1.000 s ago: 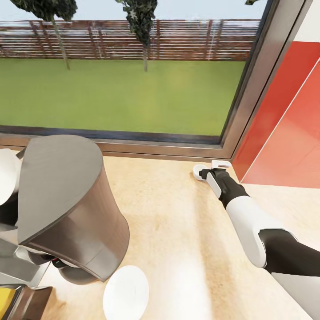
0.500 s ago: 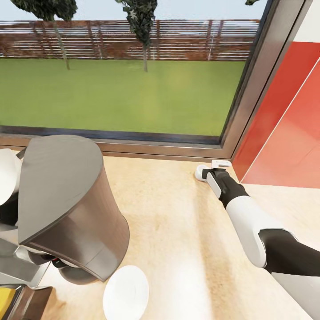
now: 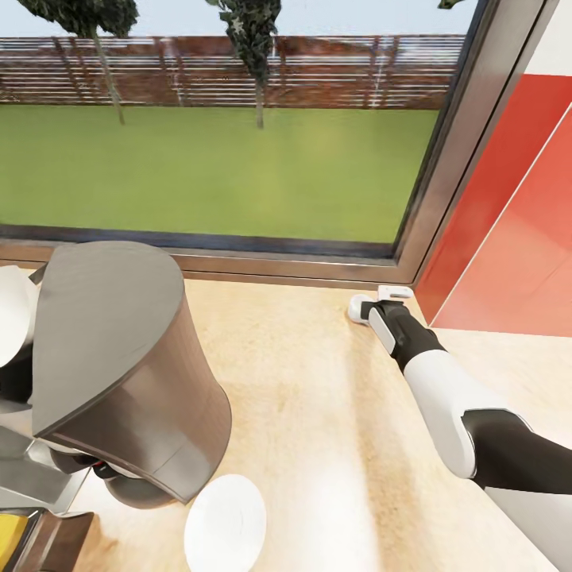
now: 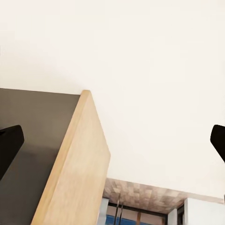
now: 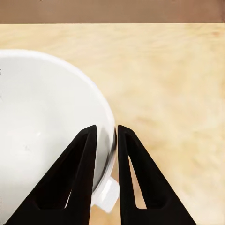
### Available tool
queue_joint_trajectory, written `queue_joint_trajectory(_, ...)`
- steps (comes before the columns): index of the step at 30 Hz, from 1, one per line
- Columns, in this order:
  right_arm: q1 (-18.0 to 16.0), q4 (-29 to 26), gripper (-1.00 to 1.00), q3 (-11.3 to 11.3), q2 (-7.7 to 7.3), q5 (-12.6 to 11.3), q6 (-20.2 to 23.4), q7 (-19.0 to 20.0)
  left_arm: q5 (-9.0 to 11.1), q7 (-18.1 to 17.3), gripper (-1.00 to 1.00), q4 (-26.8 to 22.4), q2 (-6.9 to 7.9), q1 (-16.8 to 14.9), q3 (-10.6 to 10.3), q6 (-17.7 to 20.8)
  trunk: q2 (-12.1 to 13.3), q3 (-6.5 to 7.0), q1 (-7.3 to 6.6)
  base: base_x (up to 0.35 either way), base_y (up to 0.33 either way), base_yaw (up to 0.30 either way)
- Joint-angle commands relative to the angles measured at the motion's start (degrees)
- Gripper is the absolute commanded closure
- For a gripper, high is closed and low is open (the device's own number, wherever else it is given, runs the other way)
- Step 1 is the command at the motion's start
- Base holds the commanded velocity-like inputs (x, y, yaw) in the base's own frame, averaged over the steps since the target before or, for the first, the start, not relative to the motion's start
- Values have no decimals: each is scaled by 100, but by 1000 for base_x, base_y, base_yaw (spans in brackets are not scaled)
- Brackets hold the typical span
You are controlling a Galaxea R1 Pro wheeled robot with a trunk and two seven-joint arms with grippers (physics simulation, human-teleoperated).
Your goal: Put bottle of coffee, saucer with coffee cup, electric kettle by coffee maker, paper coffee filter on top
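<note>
Coffee maker (image 3: 119,365): stood on countertop (image 3: 318,413).
Saucer (image 3: 226,524): just beside it, bare.
Right gripper (image 5: 107,136): fingers nipped the coffee cup (image 5: 47,136) rim, apparently gripping.
Left gripper: fingers spread wide, empty.
Left: cup onto saucer.

Countertop (image 3: 318,413) with coffee maker (image 3: 119,365), saucer (image 3: 225,524)

Head high; right wrist near countertop (image 5: 178,70)
</note>
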Motion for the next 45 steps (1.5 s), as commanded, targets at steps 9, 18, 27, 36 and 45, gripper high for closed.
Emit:
queue_joint_trajectory(9,0,-150,100,0,34,-173,20,-34,-18,5,-100,5,29,-5,-27,-21,-8,-9,4,0,0,0)
queue_joint_trajectory(18,0,-882,100,7,35,-180,160,-41,-25,6,-100,0,12,-11,-13,-15,-8,-9,4,-179,0,0)
queue_joint_trajectory(27,0,-899,100,7,34,-180,198,-43,-25,37,-100,0,4,-12,-15,-14,-8,-9,4,-332,0,0)
queue_joint_trajectory(36,0,-914,100,7,34,-175,207,-43,-23,46,-100,-8,3,-12,-49,-14,-8,-9,4,-335,0,0)
queue_joint_trajectory(45,0,-899,100,7,34,-172,212,-52,-13,51,-100,-27,3,-29,-50,-20,-8,-9,4,-336,0,0)
